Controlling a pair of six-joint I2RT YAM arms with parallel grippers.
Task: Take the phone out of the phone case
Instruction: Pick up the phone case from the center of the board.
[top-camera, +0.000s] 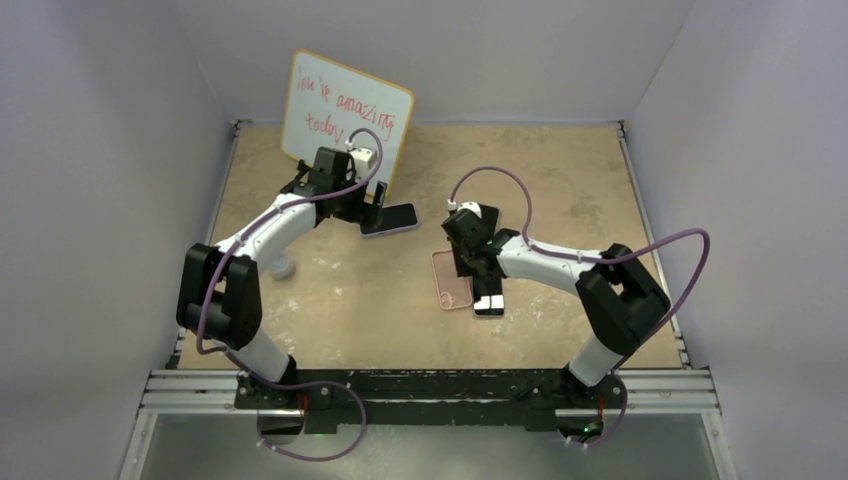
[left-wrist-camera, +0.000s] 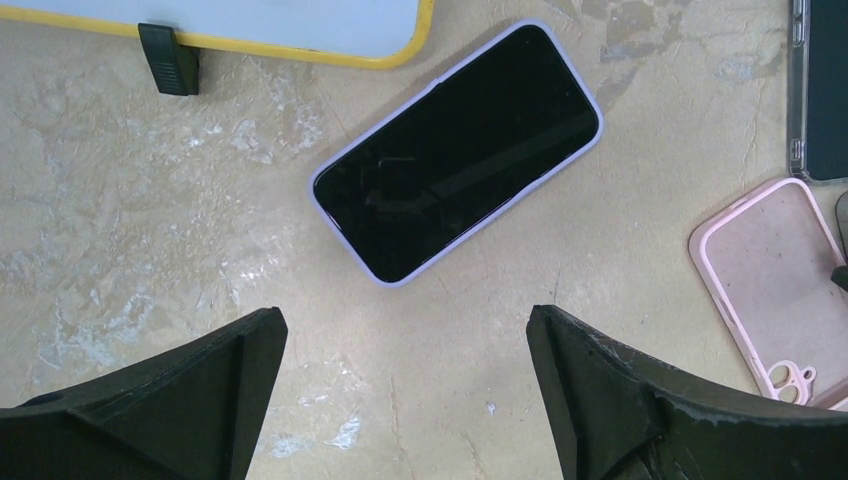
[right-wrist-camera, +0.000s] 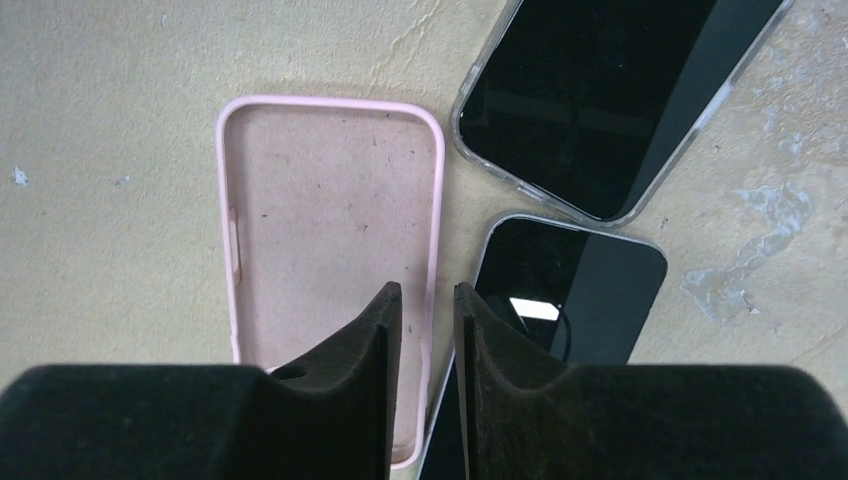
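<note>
- Beige mottled table (top-camera: 560, 180).
- Whiteboard (top-camera: 345, 112), far left.
- Lavender-cased phone (left-wrist-camera: 458, 152) beside it.
- Empty pink case (right-wrist-camera: 330, 230), centre.
- Bare phone (right-wrist-camera: 560, 290) and clear-cased phone (right-wrist-camera: 610, 90) alongside.

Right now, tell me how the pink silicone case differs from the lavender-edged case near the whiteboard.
The pink silicone case lies empty, its inside showing; the lavender-edged case holds a dark-screened phone. The pink case sits under the right gripper, whose fingers straddle its side wall; the lavender case lies untouched ahead of the open left gripper. Both lie flat on the table.
</note>
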